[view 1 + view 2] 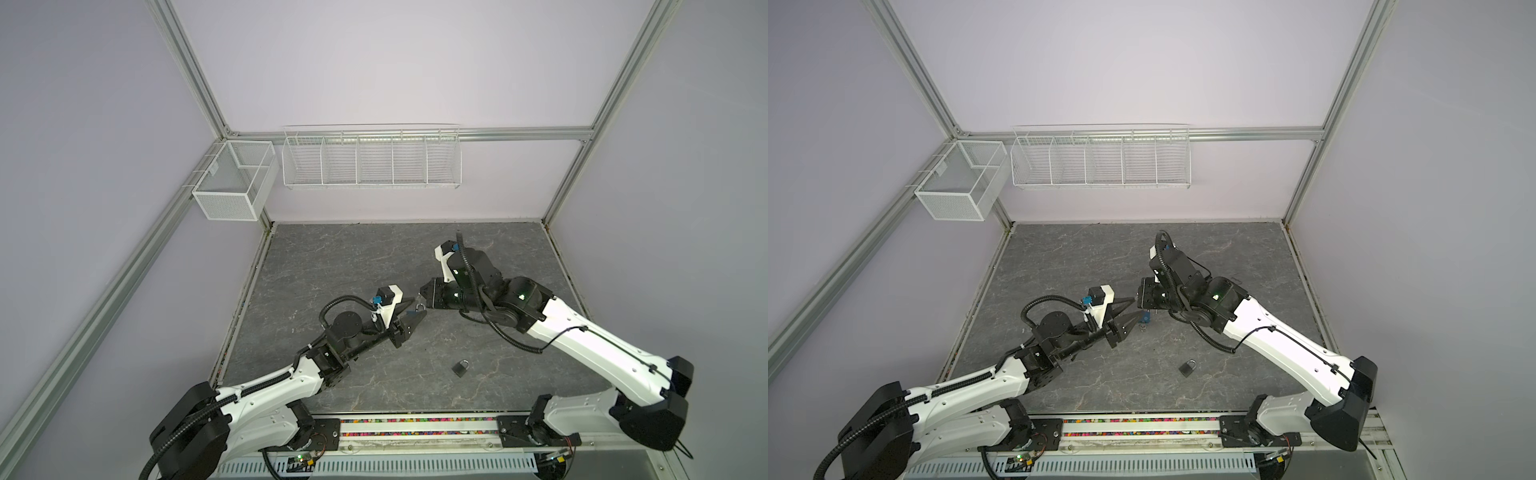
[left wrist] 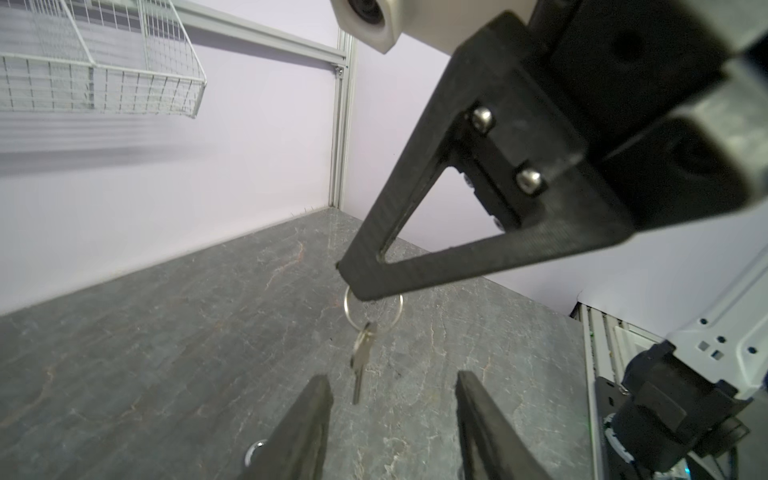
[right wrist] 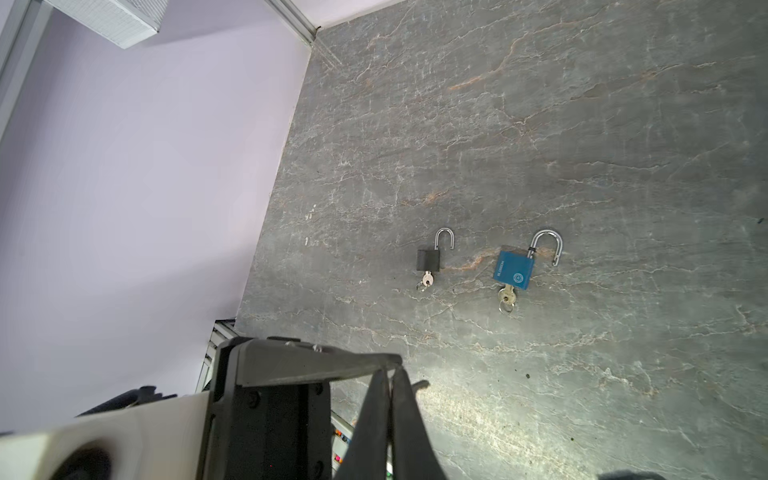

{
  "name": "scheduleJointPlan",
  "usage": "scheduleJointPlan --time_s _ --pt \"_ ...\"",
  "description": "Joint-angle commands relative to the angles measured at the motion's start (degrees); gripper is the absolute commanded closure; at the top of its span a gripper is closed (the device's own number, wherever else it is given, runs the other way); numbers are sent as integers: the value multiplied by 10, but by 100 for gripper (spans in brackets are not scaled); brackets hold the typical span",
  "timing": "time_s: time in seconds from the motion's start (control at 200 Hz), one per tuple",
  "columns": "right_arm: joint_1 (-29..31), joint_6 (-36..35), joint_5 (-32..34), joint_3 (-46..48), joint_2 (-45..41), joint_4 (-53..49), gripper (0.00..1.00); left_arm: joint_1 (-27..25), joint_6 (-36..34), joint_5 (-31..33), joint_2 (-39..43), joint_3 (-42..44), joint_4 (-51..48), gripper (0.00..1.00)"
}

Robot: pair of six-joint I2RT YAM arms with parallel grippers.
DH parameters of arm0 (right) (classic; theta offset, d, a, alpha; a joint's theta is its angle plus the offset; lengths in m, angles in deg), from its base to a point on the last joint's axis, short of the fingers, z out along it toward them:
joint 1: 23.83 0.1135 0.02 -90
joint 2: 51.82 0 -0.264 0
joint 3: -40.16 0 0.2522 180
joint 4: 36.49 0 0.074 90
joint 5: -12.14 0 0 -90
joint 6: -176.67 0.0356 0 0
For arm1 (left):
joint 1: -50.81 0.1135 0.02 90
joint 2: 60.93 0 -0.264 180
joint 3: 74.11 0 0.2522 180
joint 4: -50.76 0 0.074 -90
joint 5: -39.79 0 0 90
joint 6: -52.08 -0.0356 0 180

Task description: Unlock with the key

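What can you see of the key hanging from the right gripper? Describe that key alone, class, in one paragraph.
The key is small, silvery metal, with a rounded head and a narrow blade. It hangs blade-down from a thin metal ring, clear of the grey table. The shut right gripper pinches the ring; the key touches only the ring. In the left wrist view its tip shows between the parted fingers of the left gripper, untouched.

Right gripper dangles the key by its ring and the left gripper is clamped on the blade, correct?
Not clamped: the left wrist view shows the left gripper open, fingers either side of the key without touching. The right gripper does hold its ring.
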Motion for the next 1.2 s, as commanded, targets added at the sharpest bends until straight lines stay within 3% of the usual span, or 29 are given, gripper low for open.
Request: scheduleJointPlan --time_s 0.0,0.115,0.275,0.345,0.725,0.785,0.875,1.02,1.194 --pt "-4 14 -18 -12 -16 -18 93 -1 -63 -14 -22 -17 55 51" --pt "-3 16 -27 -12 -19 -17 93 -1 -61 -38 -41 -16 78 55" --pt "-7 19 -28 -6 -27 -16 93 -1 -48 -53 -53 -10 106 70" --pt "-9 22 -35 -1 -32 -12 93 -1 -47 -42 -55 -9 107 71" --pt "-17 17 -48 19 -48 0 93 -1 -45 -41 -53 -16 88 100" --pt "-18 7 -50 23 -53 4 93 -1 -38 -34 -47 -16 78 100" --pt "-32 -41 -87 24 -60 18 89 -1 -38 -35 -29 -22 33 100" --pt "-65 -182 -189 35 -75 36 58 4 -44 -78 10 -43 -68 100" --pt "-81 -338 -295 28 -56 -8 51 13 -38 -154 24 -69 -132 100"
